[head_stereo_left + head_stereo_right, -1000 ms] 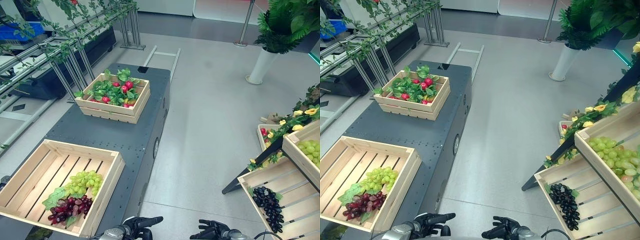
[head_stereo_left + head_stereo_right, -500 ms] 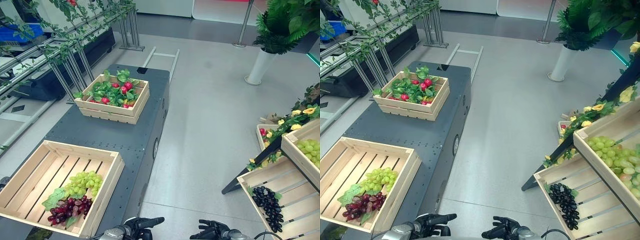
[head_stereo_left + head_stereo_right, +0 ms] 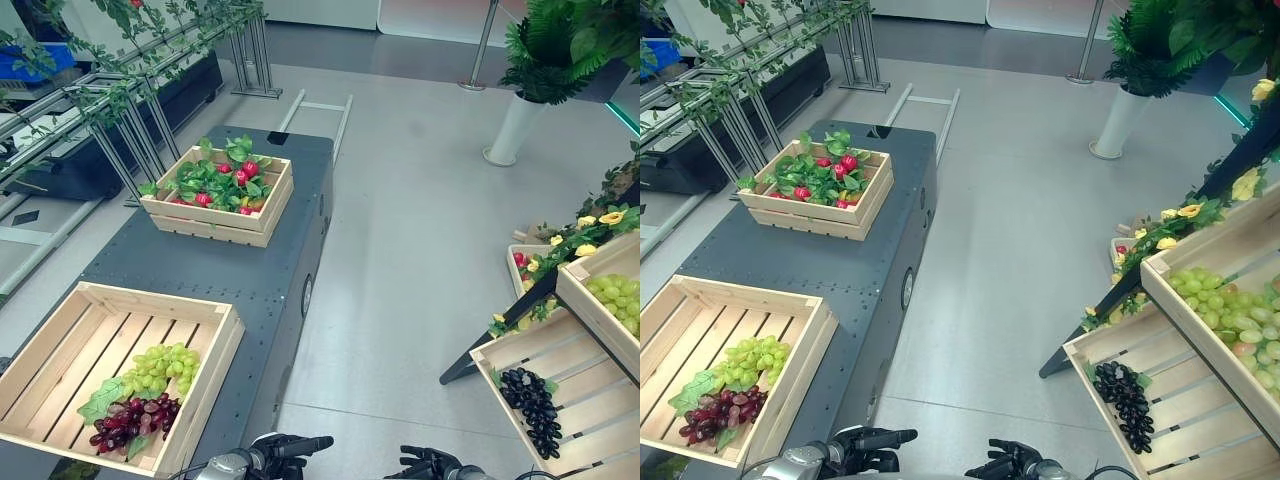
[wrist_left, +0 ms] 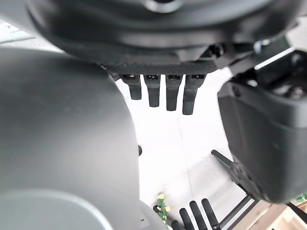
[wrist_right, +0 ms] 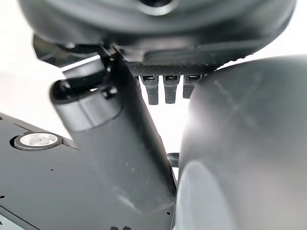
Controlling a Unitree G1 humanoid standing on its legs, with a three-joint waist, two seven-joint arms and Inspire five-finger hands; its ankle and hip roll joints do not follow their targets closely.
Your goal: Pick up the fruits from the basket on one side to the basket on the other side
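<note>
Both hands idle low, left hand (image 3: 285, 450) and right hand (image 3: 425, 463) fingers relaxed, empty. Grape bunches (image 3: 140, 395) in wooden crate (image 3: 205, 375) at table near-left corner; soft, light, likely best grabbed by stem.

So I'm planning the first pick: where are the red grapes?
In the near crate on the robot's left, at its front corner beside the green grapes: the red grapes.

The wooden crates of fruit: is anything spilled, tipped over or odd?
Nothing stands out. The green grapes and dark red grapes lie inside the near wooden crate, and the black grapes sit inside the slanted wooden crate. Nothing has spilled.
</note>
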